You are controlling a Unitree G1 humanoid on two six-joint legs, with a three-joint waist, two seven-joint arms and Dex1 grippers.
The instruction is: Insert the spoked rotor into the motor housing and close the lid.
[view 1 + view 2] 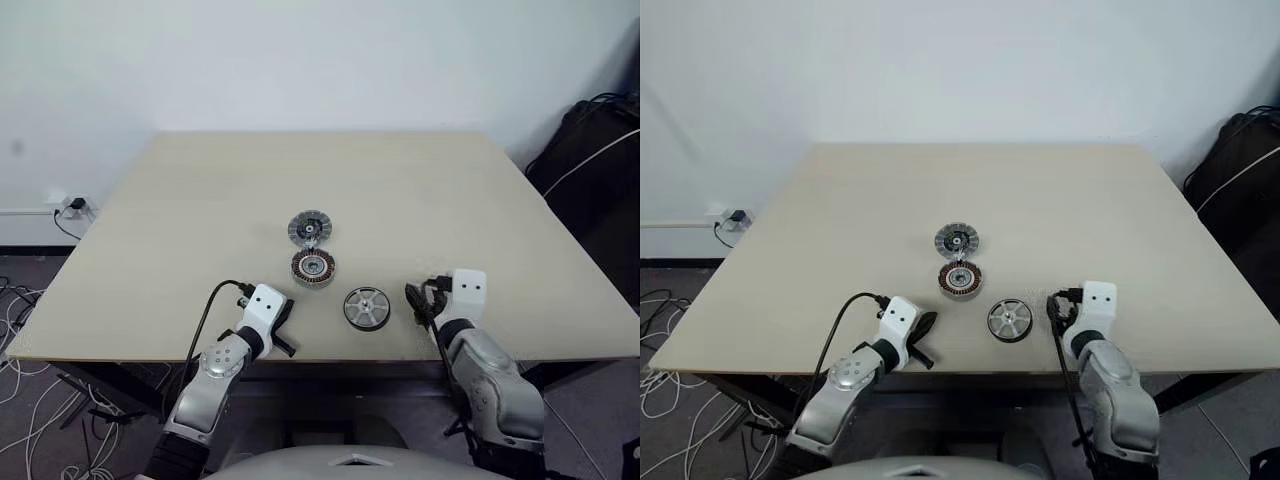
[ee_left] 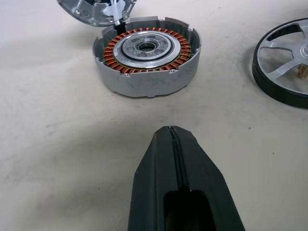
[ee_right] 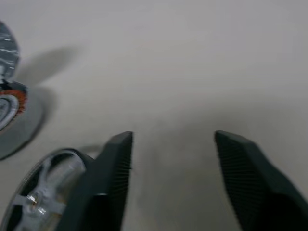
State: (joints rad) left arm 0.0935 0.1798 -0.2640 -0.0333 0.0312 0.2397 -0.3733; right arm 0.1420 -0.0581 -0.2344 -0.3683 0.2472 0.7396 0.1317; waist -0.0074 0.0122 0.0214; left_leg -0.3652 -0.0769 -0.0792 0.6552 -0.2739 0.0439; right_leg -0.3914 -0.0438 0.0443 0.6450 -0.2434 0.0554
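Even, soft light; faint shadows; right wrist view blurred.

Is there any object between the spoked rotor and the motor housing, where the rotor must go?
Nothing visible. The spoked rotor lies on bare table beside the motor housing, apart from it. The lid sits on the housing's far side, off that path.

In front of me the pale bench point(image 1: 200, 220) carries three round parts near its front edge. The lid point(image 1: 309, 228) lies farthest from me, the motor housing point(image 1: 313, 267) just beside it on my side, windings up. The spoked rotor point(image 1: 366, 308) lies flat, nearer me and to the right.
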